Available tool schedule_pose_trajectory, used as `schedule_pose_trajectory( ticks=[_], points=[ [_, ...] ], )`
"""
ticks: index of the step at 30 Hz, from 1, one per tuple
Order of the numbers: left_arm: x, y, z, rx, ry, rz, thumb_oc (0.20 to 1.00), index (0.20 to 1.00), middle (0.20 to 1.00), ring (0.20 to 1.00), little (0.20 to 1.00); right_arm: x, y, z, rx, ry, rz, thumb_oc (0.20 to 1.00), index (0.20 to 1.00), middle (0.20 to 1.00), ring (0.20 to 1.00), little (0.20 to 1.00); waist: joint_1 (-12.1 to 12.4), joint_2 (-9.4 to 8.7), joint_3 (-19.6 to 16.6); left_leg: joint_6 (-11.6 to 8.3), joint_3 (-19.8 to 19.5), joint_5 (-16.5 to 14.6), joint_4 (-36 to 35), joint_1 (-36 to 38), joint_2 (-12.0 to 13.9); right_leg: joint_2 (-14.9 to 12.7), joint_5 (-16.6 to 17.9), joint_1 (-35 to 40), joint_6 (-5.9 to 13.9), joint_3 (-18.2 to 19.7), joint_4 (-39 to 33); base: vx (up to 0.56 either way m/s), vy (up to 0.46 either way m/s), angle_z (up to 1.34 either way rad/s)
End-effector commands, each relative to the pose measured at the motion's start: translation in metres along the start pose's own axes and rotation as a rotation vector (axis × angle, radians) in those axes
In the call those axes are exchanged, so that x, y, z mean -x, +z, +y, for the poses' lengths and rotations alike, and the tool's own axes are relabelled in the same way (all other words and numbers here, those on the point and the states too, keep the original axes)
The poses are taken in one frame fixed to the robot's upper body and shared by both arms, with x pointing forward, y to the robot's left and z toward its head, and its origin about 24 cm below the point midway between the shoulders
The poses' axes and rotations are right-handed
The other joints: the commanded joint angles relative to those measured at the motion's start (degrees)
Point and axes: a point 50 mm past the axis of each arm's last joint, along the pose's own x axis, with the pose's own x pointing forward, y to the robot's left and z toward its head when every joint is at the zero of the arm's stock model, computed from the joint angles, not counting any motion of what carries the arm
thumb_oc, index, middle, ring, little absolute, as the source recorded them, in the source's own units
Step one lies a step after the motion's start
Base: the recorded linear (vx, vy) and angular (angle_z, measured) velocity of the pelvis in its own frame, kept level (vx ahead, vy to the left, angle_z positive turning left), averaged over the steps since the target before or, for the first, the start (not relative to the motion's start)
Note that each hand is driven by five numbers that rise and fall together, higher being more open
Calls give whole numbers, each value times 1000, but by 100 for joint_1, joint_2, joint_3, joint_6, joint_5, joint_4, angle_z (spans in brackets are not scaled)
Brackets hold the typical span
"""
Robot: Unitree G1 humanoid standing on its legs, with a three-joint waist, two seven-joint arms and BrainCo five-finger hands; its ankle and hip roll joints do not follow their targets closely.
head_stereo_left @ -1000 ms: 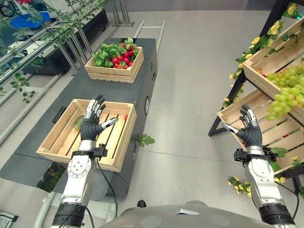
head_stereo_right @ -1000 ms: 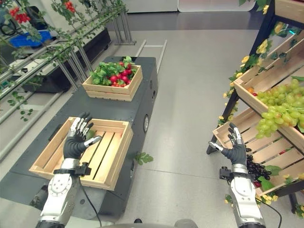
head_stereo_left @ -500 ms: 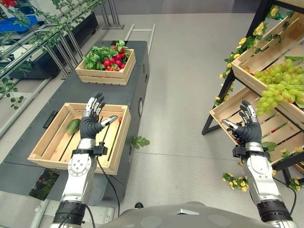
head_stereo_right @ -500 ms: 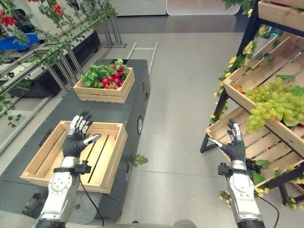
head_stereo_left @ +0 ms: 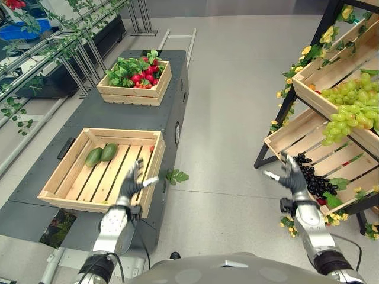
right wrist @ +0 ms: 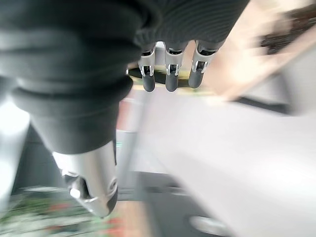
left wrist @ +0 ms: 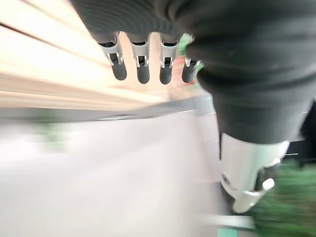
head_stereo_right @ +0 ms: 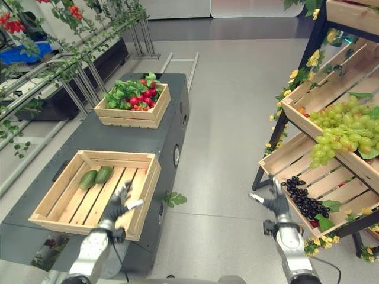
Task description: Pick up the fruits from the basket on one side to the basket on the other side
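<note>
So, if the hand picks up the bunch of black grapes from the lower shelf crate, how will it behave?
The black grapes are a loose cluster, so they would likely hang floppy and sag. Single berries look small and round; some may drop off and roll. They probably crush easily, so the open right hand should close gently.

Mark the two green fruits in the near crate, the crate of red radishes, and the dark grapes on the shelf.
green fruits [head_stereo_left: 100,155], left eye view, where the pair meet.
radish crate [head_stereo_left: 131,94], left eye view, front wooden wall.
dark grapes [head_stereo_right: 302,200], right eye view, middle of the bunch.
</note>
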Motion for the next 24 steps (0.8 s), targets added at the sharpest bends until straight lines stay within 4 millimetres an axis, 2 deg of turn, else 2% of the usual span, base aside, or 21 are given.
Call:
schedule_pose_trajectory(
  ticks=[1,2,3,5,6,7,12,24],
  points=[
    [-11,19,8,-76,1,-68,1000,1000,1000,1000,1000,-10,16,14,4,51,-57,1000,1000,1000,1000,1000,56,-443,47,9,-68,-556,352,116,-206,-353,778,21,475,19,-490,45,6,5],
    [-3,-10,4,-44,4,63,1000,1000,1000,1000,1000,-4,-7,18,12,68,51,1000,1000,1000,1000,1000,59,-443,45,10,-76,-619,333,175,-205,-348,729,75,481,15,-505,0,0,0],
    [1,-23,2,-40,6,127,1000,1000,1000,1000,1000,0,-18,19,19,78,104,1000,1000,1000,1000,1000,63,-451,36,10,-74,-615,325,171,-205,-344,731,66,479,13,-505,44,4,2],
    [8,-40,-4,-44,-3,213,1000,1000,1000,1000,1000,9,-41,22,-12,75,215,1000,1000,1000,1000,1000,66,-457,32,13,-74,-619,301,203,-201,-338,722,99,472,17,-517,0,0,0],
    [8,-40,-4,-44,-3,213,1000,1000,1000,1000,1000,9,-41,22,-12,75,215,1000,1000,1000,1000,1000,66,-457,34,13,-74,-619,301,204,-201,-338,722,100,472,17,-517,31,-12,1],
    [14,-52,-10,-61,-29,277,1000,1000,1000,1000,1000,18,-60,25,-23,73,316,1000,1000,1000,1000,1000,67,-458,12,14,-78,-623,284,224,-199,-336,717,123,467,16,-528,0,0,0],
    [22,-65,-14,-55,-39,356,1000,1000,1000,1000,1000,26,-74,33,-27,93,412,1000,1000,1000,1000,1000,78,-454,-11,18,-73,-627,261,247,-196,-329,712,140,456,25,-557,9,-6,2],
    [32,-80,-15,-22,-30,461,1000,1000,1000,1000,1000,36,-87,35,-3,120,495,1000,1000,1000,1000,1000,100,-474,-75,36,-104,-654,261,280,-198,-321,709,179,446,33,-572,0,0,0]
  ],
)
